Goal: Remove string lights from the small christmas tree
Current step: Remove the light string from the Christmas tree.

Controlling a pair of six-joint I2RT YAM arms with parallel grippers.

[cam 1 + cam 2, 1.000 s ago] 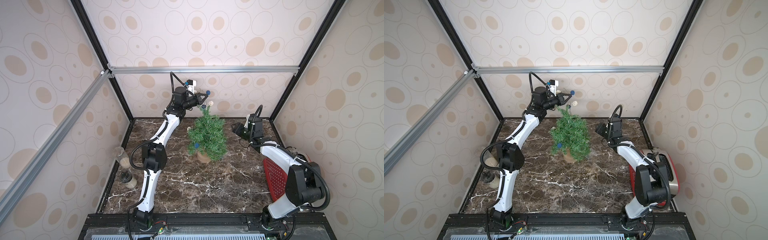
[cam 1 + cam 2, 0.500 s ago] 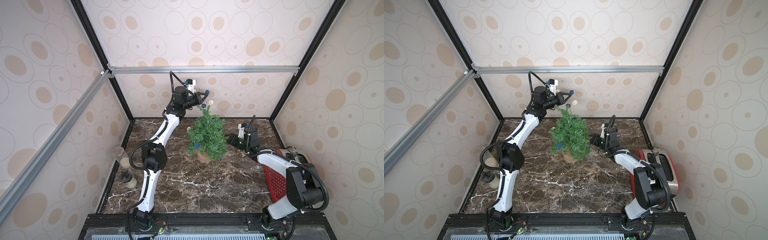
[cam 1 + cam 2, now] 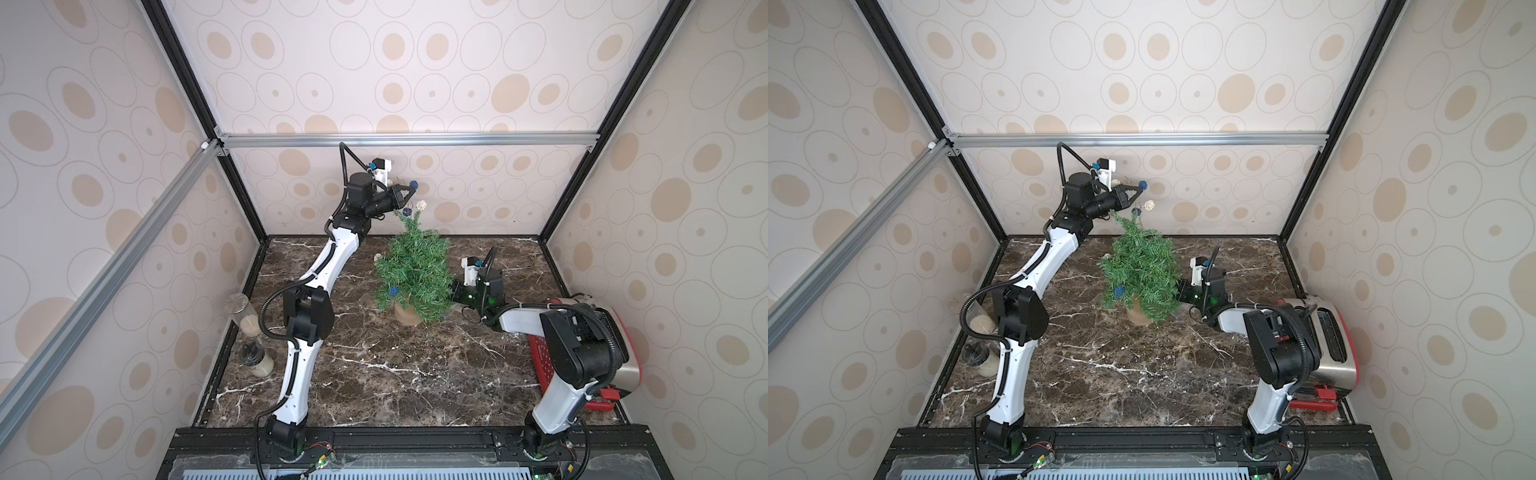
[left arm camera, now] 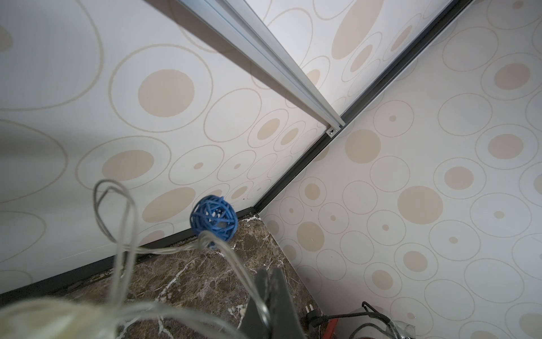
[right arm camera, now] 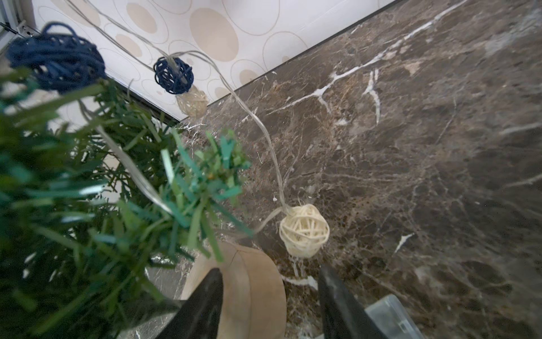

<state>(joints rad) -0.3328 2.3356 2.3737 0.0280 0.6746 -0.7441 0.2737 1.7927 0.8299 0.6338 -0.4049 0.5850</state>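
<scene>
So the left claw (image 4: 268, 281) is pinched shut on the string lights (image 4: 213, 218) wire above the small christmas tree (image 3: 415, 266), far-middle of the desk (image 3: 374, 374). The right claw (image 5: 269, 273) hangs half open and empty by a low cream ball (image 5: 303, 230). The wire looks light, floppy and snag-prone, so I'd grab it right beside a ball rather than crush the wicker.

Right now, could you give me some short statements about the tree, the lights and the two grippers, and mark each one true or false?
1. The left gripper is shut on the wire of the string lights. True.
2. The right gripper holds a cream ball. False: it is open and empty, and the ball is just ahead of it.
3. The tree lies on its side. False: it stands upright in its pot.
4. A toaster stands beside the right arm. True.
</scene>
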